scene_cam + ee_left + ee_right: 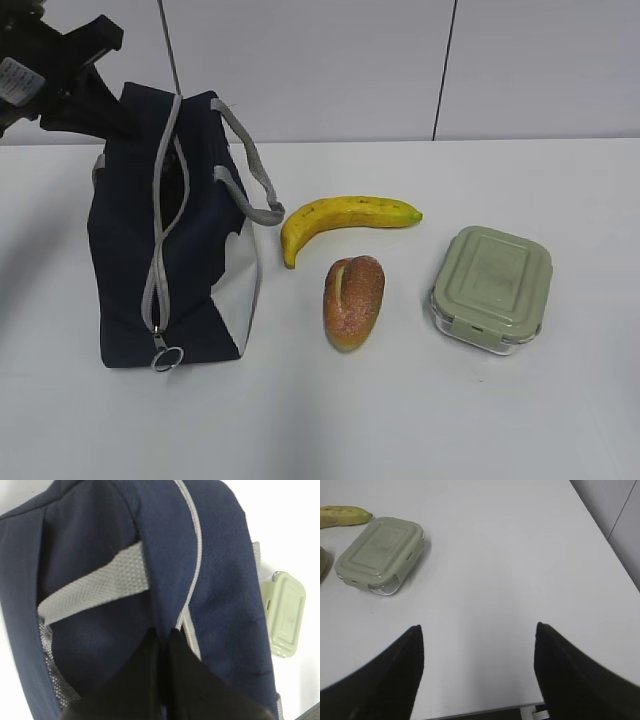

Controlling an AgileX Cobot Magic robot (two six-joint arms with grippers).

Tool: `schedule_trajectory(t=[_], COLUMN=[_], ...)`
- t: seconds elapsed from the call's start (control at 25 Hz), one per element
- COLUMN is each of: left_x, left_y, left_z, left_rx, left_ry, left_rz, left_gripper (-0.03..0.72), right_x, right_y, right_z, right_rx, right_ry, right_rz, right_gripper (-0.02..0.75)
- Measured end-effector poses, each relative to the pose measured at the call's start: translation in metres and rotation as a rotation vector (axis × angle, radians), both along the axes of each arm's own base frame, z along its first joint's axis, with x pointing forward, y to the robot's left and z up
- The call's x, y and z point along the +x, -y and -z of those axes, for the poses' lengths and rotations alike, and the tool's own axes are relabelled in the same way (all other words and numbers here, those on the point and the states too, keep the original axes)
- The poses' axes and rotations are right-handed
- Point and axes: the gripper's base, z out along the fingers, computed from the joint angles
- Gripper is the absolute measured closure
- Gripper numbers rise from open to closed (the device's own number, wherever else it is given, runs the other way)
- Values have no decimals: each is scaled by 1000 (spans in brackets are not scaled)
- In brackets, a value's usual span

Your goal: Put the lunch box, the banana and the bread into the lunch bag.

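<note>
- Jaws of my left gripper [162, 636] are pressed together at the top edge of the lunch bag [175, 240]; in the left wrist view the dark fingers meet right at the navy fabric beside the grey zipper [160, 255], and I cannot tell if a fold of cloth is pinched between them.
- Jaws of my right gripper [479, 630] stand wide apart and hold nothing; they hang over bare white worktop [420, 420], well apart from all the things.
- I see the lunch bag standing upright on the left side of the worktop, with the zipper drawn down to the ring pull [166, 358] near the bottom and a grey strap handle [250, 165] hanging to its right.
- I see the banana [345, 220] lying just to the right of the bag.
- I see the bread [353, 300] lying just below the banana, not touching it.
- I see the lunch box [492, 288] further right, near the bread, with the green lid on.
</note>
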Motion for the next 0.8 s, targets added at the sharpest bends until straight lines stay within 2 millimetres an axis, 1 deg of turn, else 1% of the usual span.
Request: schedule_trajectory(t=[0.08,0.2,0.32,0.4,0.64,0.8], left_x=[0,0,0,0,0,0], left_y=[0,0,0,0,0,0], left_z=[0,0,0,0,0,0], left_rx=[0,0,0,1,1,2], left_ry=[0,0,0,0,0,1], left_rz=[0,0,1,1,3,6], left_gripper=[687,687,687,687,687,687], right_x=[4,21,46,64,114,140], right_y=[-2,-5,-8,-10,-17,-19], right_z=[-4,-15,-21,-22,-12,-1], right_rx=[19,62,123,177,370,469], right_ry=[-3,11,14,-16,-136,-250], right_rz=[-15,-50,-81,-94,-97,-75], right_gripper=[227,227,227,227,227,227])
